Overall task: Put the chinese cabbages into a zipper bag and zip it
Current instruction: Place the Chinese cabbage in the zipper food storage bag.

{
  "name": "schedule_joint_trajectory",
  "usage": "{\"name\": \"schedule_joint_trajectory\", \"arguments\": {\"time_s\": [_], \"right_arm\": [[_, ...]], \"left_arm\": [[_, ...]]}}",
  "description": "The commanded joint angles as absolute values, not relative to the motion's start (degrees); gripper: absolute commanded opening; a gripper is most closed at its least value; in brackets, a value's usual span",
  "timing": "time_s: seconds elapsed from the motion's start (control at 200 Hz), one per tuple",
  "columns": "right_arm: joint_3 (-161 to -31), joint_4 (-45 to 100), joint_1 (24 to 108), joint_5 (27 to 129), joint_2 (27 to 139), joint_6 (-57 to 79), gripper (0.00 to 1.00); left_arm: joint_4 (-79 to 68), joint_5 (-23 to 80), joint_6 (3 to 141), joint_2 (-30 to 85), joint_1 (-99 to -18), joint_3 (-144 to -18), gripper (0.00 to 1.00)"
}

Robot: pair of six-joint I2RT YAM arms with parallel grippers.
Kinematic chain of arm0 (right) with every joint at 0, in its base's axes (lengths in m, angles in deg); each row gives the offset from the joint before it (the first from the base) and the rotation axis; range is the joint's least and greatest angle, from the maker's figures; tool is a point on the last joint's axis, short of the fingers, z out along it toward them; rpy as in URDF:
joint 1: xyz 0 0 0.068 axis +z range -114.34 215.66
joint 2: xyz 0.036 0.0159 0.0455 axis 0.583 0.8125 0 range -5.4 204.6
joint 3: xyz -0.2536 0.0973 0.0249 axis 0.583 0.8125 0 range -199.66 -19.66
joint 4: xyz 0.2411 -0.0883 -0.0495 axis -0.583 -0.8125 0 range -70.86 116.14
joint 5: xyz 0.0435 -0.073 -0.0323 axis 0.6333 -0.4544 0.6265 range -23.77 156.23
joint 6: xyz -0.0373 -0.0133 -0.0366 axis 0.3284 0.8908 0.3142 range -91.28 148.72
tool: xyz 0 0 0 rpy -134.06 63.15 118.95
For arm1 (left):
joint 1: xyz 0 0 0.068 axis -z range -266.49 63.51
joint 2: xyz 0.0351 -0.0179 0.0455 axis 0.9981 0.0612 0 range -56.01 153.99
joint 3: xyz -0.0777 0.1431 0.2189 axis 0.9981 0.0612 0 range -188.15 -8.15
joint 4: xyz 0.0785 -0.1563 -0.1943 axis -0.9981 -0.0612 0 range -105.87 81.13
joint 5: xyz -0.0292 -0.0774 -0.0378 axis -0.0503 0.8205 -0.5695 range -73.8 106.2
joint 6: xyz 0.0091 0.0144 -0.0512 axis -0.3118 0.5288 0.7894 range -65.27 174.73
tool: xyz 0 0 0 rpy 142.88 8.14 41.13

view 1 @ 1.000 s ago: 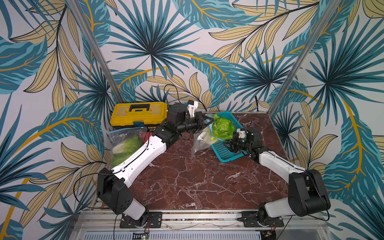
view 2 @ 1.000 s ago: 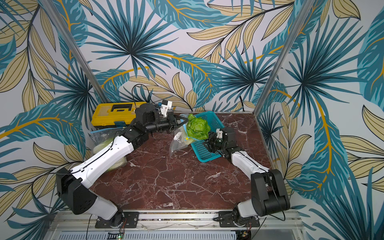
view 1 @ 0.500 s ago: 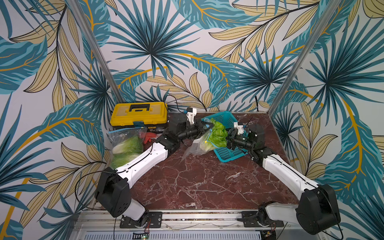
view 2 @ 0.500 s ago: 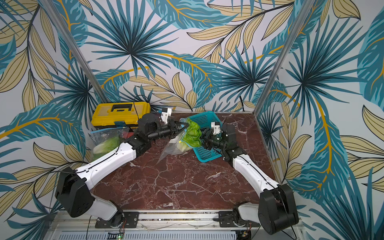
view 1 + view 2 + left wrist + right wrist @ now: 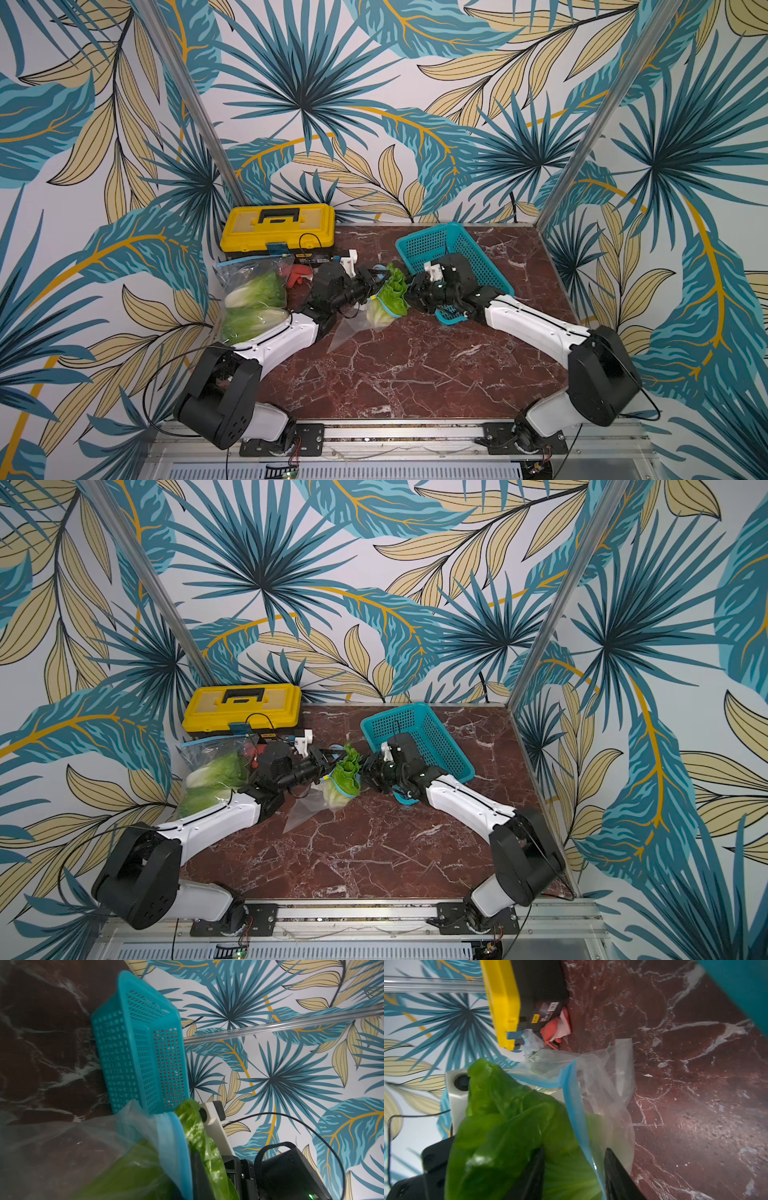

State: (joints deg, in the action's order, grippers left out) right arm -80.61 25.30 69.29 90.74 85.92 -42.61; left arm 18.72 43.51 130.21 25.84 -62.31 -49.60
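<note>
A chinese cabbage [image 5: 390, 293] [image 5: 345, 776] stands in the mouth of a clear zipper bag [image 5: 348, 329] [image 5: 302, 809]. Its white base is inside and its green leaves stick out above the blue zip rim. My left gripper [image 5: 375, 284] [image 5: 326, 766] is shut on that rim from the left. My right gripper [image 5: 409, 291] [image 5: 364, 773] meets it from the right. In the right wrist view its gripper [image 5: 574, 1150] has black fingers [image 5: 535, 1172] closed on the cabbage [image 5: 508, 1126], with the bag [image 5: 602, 1076] rim between them. The left wrist view shows leaf [image 5: 193, 1124] and blue rim [image 5: 174, 1147].
A second zipper bag [image 5: 253, 299] [image 5: 212, 775] with two cabbages lies at the left edge. A yellow toolbox [image 5: 278, 226] [image 5: 243, 706] stands at the back left, with a red object [image 5: 299, 274] in front of it. A blue basket [image 5: 419, 245] [image 5: 399, 725] [image 5: 135, 1053] sits behind my right arm.
My right gripper carried the cabbage from over the basket leftward and down into the bag's mouth. My left gripper lowered the bag toward the table. The right jaws have narrowed.
</note>
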Motion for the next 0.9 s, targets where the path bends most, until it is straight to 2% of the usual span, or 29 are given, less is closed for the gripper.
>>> {"name": "schedule_joint_trajectory", "arguments": {"time_s": [0.0,0.27,0.436,0.531,0.646,0.796,0.891], "right_arm": [[-85.0,27.6,72.1,87.2,87.5,-44.2,0.49],[-93.7,21.4,75.0,84.7,94.1,-41.9,0.51],[-94.3,23.3,76.8,81.4,97.1,-42.0,0.34],[-96.6,20.2,77.7,81.3,99.9,-40.0,0.30],[-104.3,5.7,79.7,76.4,103.3,-32.8,0.29],[-110.5,-0.9,83.3,71.9,105.4,-28.1,0.26],[-113.3,-1.5,83.6,74.6,106.1,-27.7,0.34]], "left_arm": [[19.9,50.0,129.2,27.7,-63.7,-45.3,0.00],[19.9,55.1,126.6,30.4,-68.4,-44.0,0.00],[19.9,55.8,126.2,30.7,-69.5,-43.7,0.00],[19.9,56.1,125.9,30.7,-70.9,-41.5,0.00],[19.6,57.4,125.2,31.4,-74.0,-36.8,0.00],[18.8,57.1,123.8,31.2,-76.9,-32.8,0.00],[18.8,56.3,123.6,31.6,-77.3,-31.8,0.00]]}}
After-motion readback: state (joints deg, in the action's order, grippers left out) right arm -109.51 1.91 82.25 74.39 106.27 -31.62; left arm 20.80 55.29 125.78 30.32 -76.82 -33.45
